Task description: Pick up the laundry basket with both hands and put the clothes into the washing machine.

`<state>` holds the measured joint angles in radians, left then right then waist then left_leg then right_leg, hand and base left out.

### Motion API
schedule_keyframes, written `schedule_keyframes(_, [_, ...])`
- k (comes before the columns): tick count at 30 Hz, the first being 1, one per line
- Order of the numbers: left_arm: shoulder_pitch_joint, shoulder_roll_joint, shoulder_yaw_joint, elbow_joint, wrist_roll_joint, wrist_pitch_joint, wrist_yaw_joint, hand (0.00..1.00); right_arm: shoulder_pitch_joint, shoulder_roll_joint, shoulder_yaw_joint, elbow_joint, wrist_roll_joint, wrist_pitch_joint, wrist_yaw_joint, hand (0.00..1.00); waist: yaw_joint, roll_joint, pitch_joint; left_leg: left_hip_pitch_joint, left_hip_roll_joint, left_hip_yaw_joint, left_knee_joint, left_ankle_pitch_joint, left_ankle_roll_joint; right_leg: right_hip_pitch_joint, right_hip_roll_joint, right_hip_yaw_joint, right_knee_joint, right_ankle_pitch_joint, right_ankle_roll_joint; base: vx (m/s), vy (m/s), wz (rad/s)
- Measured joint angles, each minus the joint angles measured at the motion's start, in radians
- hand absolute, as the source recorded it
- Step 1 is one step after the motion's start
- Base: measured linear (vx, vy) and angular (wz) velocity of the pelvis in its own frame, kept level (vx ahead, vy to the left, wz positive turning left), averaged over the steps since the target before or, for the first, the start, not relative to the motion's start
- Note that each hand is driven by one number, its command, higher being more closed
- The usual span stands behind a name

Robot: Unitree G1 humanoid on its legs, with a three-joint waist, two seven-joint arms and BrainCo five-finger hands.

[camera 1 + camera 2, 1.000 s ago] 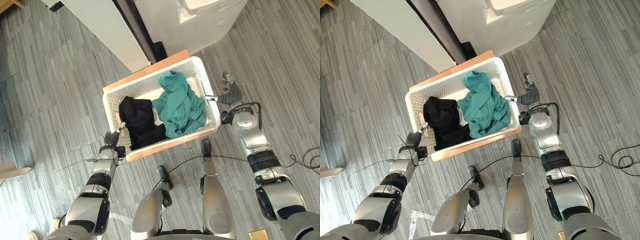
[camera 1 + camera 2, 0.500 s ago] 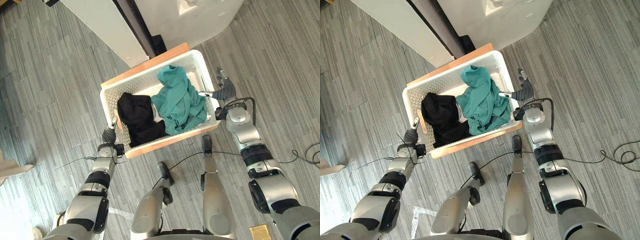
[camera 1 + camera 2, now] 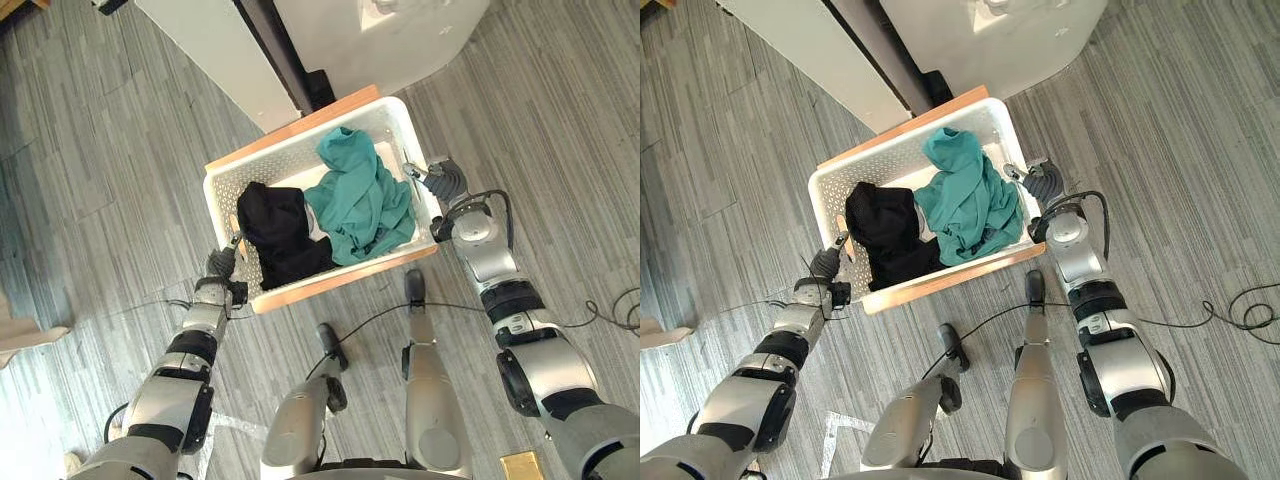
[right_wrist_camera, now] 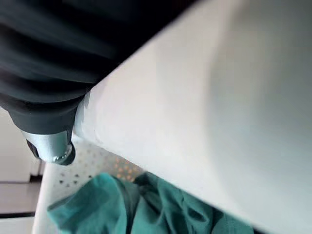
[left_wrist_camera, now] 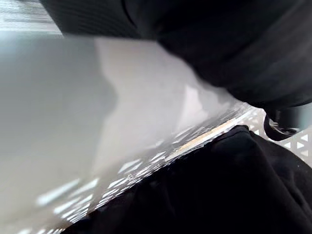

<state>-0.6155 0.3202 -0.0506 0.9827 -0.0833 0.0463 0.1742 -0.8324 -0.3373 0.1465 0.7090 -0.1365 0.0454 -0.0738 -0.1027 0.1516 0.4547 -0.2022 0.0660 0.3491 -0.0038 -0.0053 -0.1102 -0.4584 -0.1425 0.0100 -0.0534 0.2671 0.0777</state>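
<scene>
A white laundry basket (image 3: 288, 164) stands on a small wooden table in front of me. In it lie a teal garment (image 3: 360, 195) on the right and a black garment (image 3: 278, 232) on the left. My left hand (image 3: 222, 262) is shut on the basket's left end, its thumb (image 5: 285, 127) hooked inside over the rim (image 5: 97, 122) next to the black garment (image 5: 219, 190). At the right end my right hand (image 3: 443, 180) is shut on the rim (image 4: 204, 112), thumb (image 4: 48, 144) inside above the teal garment (image 4: 146, 204). The white washing machine (image 3: 400, 40) stands just beyond the basket.
A white panel (image 3: 215, 60) stands left of the machine, with a dark gap (image 3: 285, 60) between them. Grey wood-look floor (image 3: 100, 200) lies open to the left and right of the basket. A black cable (image 3: 615, 310) loops on the floor at far right.
Both hands have shifted a little at the basket's two ends, and their fingers have curled onto the rim. The basket has stayed in place.
</scene>
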Motion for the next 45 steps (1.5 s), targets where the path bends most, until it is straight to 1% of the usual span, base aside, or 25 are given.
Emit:
schedule_keyframes(3, [-0.013,0.018,-0.027,0.001,0.045,0.035,-0.018,1.00,-0.017,-0.004,0.018,0.025,-0.042,0.001,0.033,1.00,-0.002,0.000,-0.001,0.009,0.001,0.005,0.000,0.000,0.000,0.007,0.000,0.005,0.001,0.000,0.000,0.01,0.003,-0.06])
schedule_keyframes(6, [-0.035,0.032,-0.038,0.001,0.100,0.077,-0.058,1.00,-0.029,-0.007,0.041,0.049,-0.094,0.006,0.060,1.00,-0.008,-0.005,-0.004,0.027,0.002,0.003,0.000,0.000,0.001,0.027,0.000,0.001,0.000,0.000,0.001,0.00,0.000,0.00])
schedule_keyframes(8, [-0.037,0.039,-0.040,0.001,0.112,0.081,-0.069,1.00,-0.028,-0.007,0.055,0.060,-0.112,0.009,0.066,1.00,-0.018,-0.010,-0.006,0.032,0.003,-0.003,0.002,0.000,0.001,0.037,0.000,-0.006,-0.001,0.000,0.001,0.02,0.005,0.06])
schedule_keyframes(9, [-0.042,0.045,-0.050,0.000,0.130,0.087,-0.080,1.00,-0.019,-0.006,0.066,0.063,-0.121,0.023,0.077,1.00,-0.022,-0.021,-0.012,0.038,0.004,-0.005,0.003,0.000,0.001,0.045,0.000,-0.007,-0.002,0.001,-0.001,0.03,0.007,0.05])
schedule_keyframes(12, [-0.050,0.048,-0.067,-0.005,0.164,0.098,-0.094,1.00,0.006,-0.020,0.077,0.063,-0.181,0.032,0.084,1.00,-0.022,-0.037,-0.025,0.052,0.004,-0.010,0.004,-0.003,0.005,0.066,-0.001,-0.013,-0.005,0.001,-0.001,0.04,0.011,0.05])
schedule_keyframes(15, [-0.053,0.046,-0.089,-0.030,0.184,0.104,-0.125,1.00,0.016,-0.049,0.088,0.078,-0.233,0.045,0.104,1.00,-0.019,-0.039,-0.034,0.070,0.005,-0.022,0.004,-0.006,0.008,0.097,-0.002,-0.025,-0.017,0.001,-0.001,0.04,0.015,0.11])
schedule_keyframes(17, [-0.052,0.047,-0.102,-0.064,0.205,0.104,-0.132,1.00,0.025,-0.068,0.094,0.085,-0.270,0.050,0.121,1.00,-0.019,-0.040,-0.037,0.079,0.006,-0.035,0.006,-0.006,0.010,0.115,-0.003,-0.036,-0.020,0.000,0.000,0.02,0.009,0.15])
schedule_keyframes(18, [-0.050,0.047,-0.108,-0.097,0.216,0.104,-0.137,1.00,0.049,-0.096,0.096,0.079,-0.299,0.050,0.137,1.00,-0.018,-0.041,-0.038,0.084,0.007,-0.044,0.012,-0.008,0.013,0.128,-0.003,-0.042,-0.020,-0.003,0.004,0.01,0.006,0.14])
schedule_keyframes(20, [-0.030,0.047,-0.109,-0.137,0.227,0.105,-0.148,1.00,0.084,-0.107,0.096,0.060,-0.306,0.054,0.153,1.00,-0.019,-0.041,-0.039,0.096,0.008,-0.048,0.016,-0.012,0.017,0.145,-0.001,-0.045,-0.022,-0.005,0.004,0.01,0.003,0.06])
schedule_keyframes(21, [-0.002,0.048,-0.109,-0.173,0.235,0.107,-0.151,1.00,0.124,-0.120,0.096,0.025,-0.306,0.059,0.168,1.00,-0.019,-0.041,-0.039,0.105,0.015,-0.047,0.023,-0.017,0.023,0.159,0.000,-0.046,-0.023,-0.007,0.005,0.00,0.000,0.00])
schedule_keyframes(22, [0.016,0.049,-0.108,-0.197,0.237,0.108,-0.153,1.00,0.147,-0.125,0.097,0.000,-0.306,0.061,0.178,1.00,-0.019,-0.041,-0.040,0.110,0.016,-0.048,0.024,-0.020,0.023,0.166,0.001,-0.047,-0.023,-0.009,0.005,0.00,0.000,0.00])
schedule_keyframes(24, [0.104,0.049,-0.108,-0.302,0.253,0.110,-0.159,1.00,0.255,-0.169,0.086,-0.120,-0.307,0.065,0.216,1.00,-0.023,-0.042,-0.041,0.125,0.022,-0.052,0.048,-0.037,0.020,0.200,0.003,-0.054,-0.033,-0.011,0.006,0.01,0.000,0.02])
schedule_keyframes(25, [0.126,0.049,-0.108,-0.325,0.254,0.110,-0.163,1.00,0.275,-0.179,0.084,-0.143,-0.307,0.065,0.227,1.00,-0.024,-0.041,-0.044,0.126,0.023,-0.053,0.052,-0.040,0.022,0.209,0.003,-0.056,-0.039,-0.011,0.006,0.01,0.003,0.03])
schedule_keyframes(29, [0.270,0.048,-0.108,-0.449,0.253,0.110,-0.197,1.00,0.406,-0.223,0.072,-0.270,-0.306,0.062,0.278,1.00,-0.020,-0.043,-0.117,0.135,0.035,-0.073,0.056,-0.049,0.017,0.236,0.010,-0.075,-0.042,-0.026,0.013,0.03,-0.008,0.11])
schedule_keyframes(30, [0.308,0.048,-0.108,-0.481,0.253,0.109,-0.198,1.00,0.446,-0.231,0.057,-0.315,-0.305,0.058,0.298,1.00,-0.018,-0.044,-0.139,0.144,0.039,-0.078,0.055,-0.050,0.014,0.250,0.014,-0.084,-0.042,-0.032,0.010,0.03,-0.008,0.17])
schedule_keyframes(31, [0.327,0.048,-0.108,-0.494,0.253,0.108,-0.198,1.00,0.464,-0.233,0.054,-0.336,-0.303,0.056,0.300,1.00,-0.017,-0.045,-0.151,0.149,0.040,-0.082,0.055,-0.052,0.012,0.257,0.016,-0.088,-0.042,-0.035,0.008,0.05,-0.007,0.14])
schedule_keyframes(32, [0.362,0.048,-0.104,-0.521,0.252,0.104,-0.198,1.00,0.502,-0.240,0.045,-0.373,-0.294,0.047,0.307,1.00,-0.017,-0.048,-0.183,0.150,0.041,-0.088,0.054,-0.054,0.010,0.261,0.019,-0.094,-0.042,-0.038,0.007,0.04,0.000,0.09])
schedule_keyframes(33, [0.380,0.048,-0.103,-0.533,0.252,0.099,-0.198,1.00,0.528,-0.246,0.035,-0.402,-0.291,0.041,0.316,1.00,-0.014,-0.050,-0.203,0.152,0.042,-0.089,0.052,-0.054,0.009,0.264,0.021,-0.096,-0.043,-0.039,0.007,0.06,-0.006,0.06])
schedule_keyframes(34, [0.401,0.048,-0.099,-0.556,0.252,0.095,-0.198,1.00,0.558,-0.255,0.022,-0.444,-0.284,0.039,0.319,1.00,-0.003,-0.054,-0.223,0.157,0.045,-0.089,0.048,-0.055,0.009,0.265,0.022,-0.096,-0.043,-0.040,0.007,0.05,-0.011,0.00])
schedule_keyframes(36, [0.414,0.047,-0.099,-0.575,0.251,0.087,-0.198,1.00,0.605,-0.258,-0.011,-0.499,-0.263,0.037,0.320,1.00,0.006,-0.061,-0.232,0.172,0.047,-0.091,0.044,-0.055,0.009,0.281,0.021,-0.097,-0.044,-0.042,0.009,0.02,-0.011,0.02])
schedule_keyframes(39, [0.459,0.045,-0.095,-0.610,0.251,0.076,-0.199,1.00,0.684,-0.256,-0.046,-0.568,-0.235,0.021,0.320,1.00,0.005,-0.069,-0.267,0.185,0.046,-0.099,0.038,-0.056,0.011,0.295,0.019,-0.104,-0.044,-0.052,0.017,0.01,0.001,0.07])
schedule_keyframes(41, [0.509,0.034,-0.084,-0.652,0.241,0.066,-0.199,1.00,0.771,-0.220,-0.111,-0.647,-0.204,0.006,0.317,1.00,0.004,-0.079,-0.296,0.191,0.045,-0.096,0.033,-0.058,0.011,0.296,0.019,-0.102,-0.044,-0.056,0.017,0.03,-0.001,-0.01])
schedule_keyframes(42, [0.518,0.030,-0.078,-0.659,0.239,0.066,-0.199,1.00,0.779,-0.215,-0.117,-0.653,-0.201,0.006,0.315,1.00,0.003,-0.081,-0.298,0.192,0.045,-0.095,0.032,-0.058,0.011,0.296,0.020,-0.100,-0.044,-0.056,0.017,0.02,-0.002,-0.13])
schedule_keyframes(44, [0.562,-0.011,-0.055,-0.681,0.208,0.062,-0.200,1.00,0.838,-0.180,-0.165,-0.699,-0.185,0.000,0.312,1.00,0.000,-0.089,-0.310,0.210,0.042,-0.078,0.018,-0.058,0.011,0.297,0.022,-0.084,-0.044,-0.057,0.018,0.03,0.000,-0.20])
schedule_keyframes(45, [0.572,-0.019,-0.054,-0.682,0.205,0.061,-0.200,1.00,0.847,-0.174,-0.172,-0.702,-0.184,-0.001,0.312,1.00,-0.002,-0.090,-0.315,0.216,0.042,-0.074,0.016,-0.059,0.012,0.297,0.022,-0.079,-0.044,-0.057,0.018,0.04,0.002,-0.19])
